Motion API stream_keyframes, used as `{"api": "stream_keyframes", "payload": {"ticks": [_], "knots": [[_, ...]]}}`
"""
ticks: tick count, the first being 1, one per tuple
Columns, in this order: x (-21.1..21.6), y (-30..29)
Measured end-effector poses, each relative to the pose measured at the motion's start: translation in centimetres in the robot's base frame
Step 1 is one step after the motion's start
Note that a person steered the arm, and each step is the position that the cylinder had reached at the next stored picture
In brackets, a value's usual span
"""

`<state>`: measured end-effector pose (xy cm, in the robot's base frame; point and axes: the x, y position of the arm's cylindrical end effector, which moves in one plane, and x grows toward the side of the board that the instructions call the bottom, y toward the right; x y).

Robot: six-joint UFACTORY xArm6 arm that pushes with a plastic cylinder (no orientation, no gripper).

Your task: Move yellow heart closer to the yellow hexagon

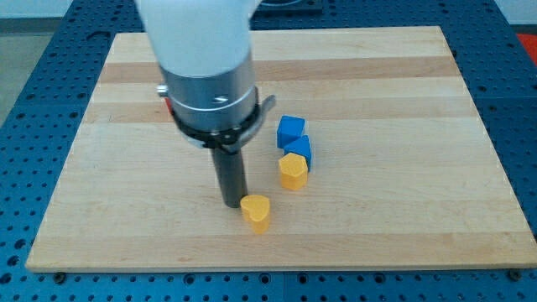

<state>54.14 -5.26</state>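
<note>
While no claw shows, my tip [232,204] touches the yellow heart's [256,211] left side.

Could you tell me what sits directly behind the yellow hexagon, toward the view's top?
Behind the yellow hexagon, a blue block touches it, with another blue block beyond. The hexagon covers the nearer block's lower front.

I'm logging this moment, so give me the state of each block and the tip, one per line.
yellow heart: flat on board, touching my tip.
yellow hexagon: flat, against a blue block.
two blue blocks: flat, touching.
my tip: down, at the heart's left.
</note>
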Motion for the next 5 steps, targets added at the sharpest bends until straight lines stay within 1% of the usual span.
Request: {"api": "stream_keyframes", "payload": {"ticks": [1, 2, 3, 5], "knots": [[0.6, -2.2], [2.2, -5.9], [4.5, -6.8], [5.1, -3.3]]}}
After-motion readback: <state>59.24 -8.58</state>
